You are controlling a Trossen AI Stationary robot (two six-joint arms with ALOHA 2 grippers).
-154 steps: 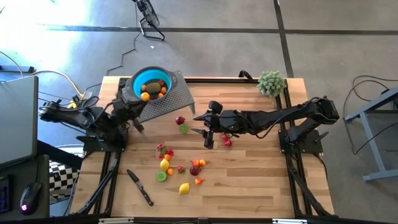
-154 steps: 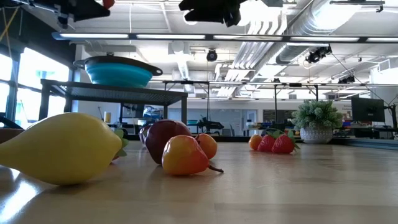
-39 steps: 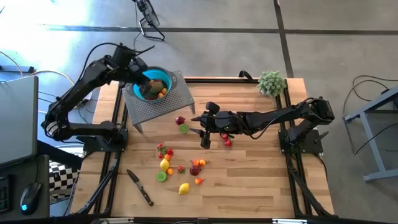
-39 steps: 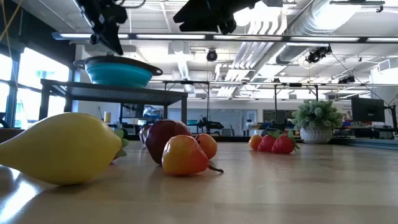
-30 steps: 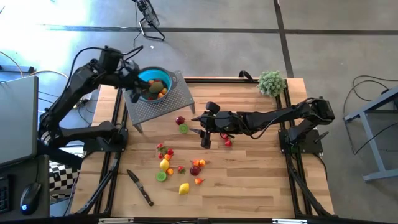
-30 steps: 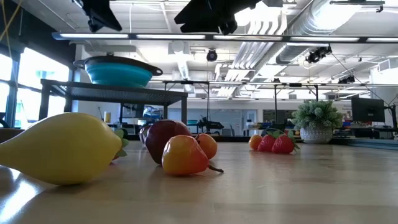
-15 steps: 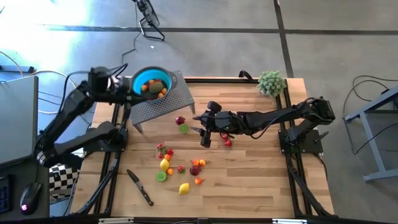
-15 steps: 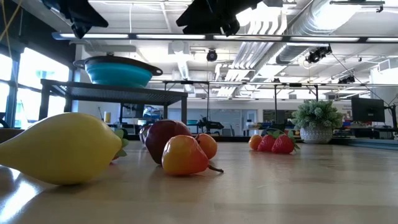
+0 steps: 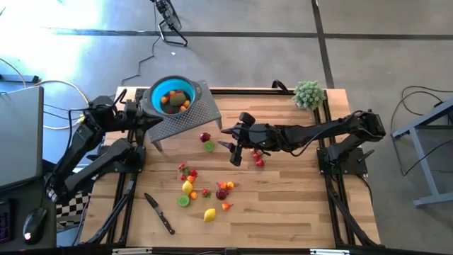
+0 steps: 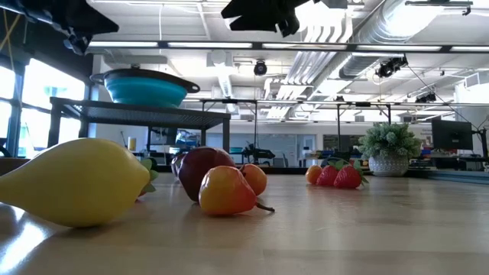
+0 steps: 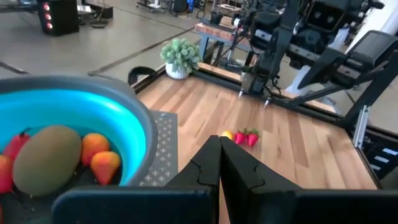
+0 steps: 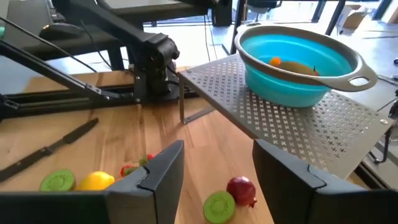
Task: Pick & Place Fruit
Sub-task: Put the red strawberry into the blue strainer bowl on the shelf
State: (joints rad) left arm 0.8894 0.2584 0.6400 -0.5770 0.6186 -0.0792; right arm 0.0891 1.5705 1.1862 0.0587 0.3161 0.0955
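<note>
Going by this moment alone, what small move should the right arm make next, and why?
Probably lower the right gripper toward the dark red fruit and the lime green slice just ahead of it. Its jaws stand open and empty above the table, both pieces lie in front of the rack, and the left gripper is shut beside the teal bowl.

Fruit: small toy pieces. Several in my teal bowl (image 9: 172, 95) on the perforated stand: brown kiwi (image 11: 47, 160), orange ones. Maroon fruit (image 9: 204, 137) beside a lime slice (image 9: 209, 146) mid-table. Two strawberries (image 9: 258, 161) near centre. Loose cluster toward the front, with yellow lemon (image 9: 209, 214).
</note>
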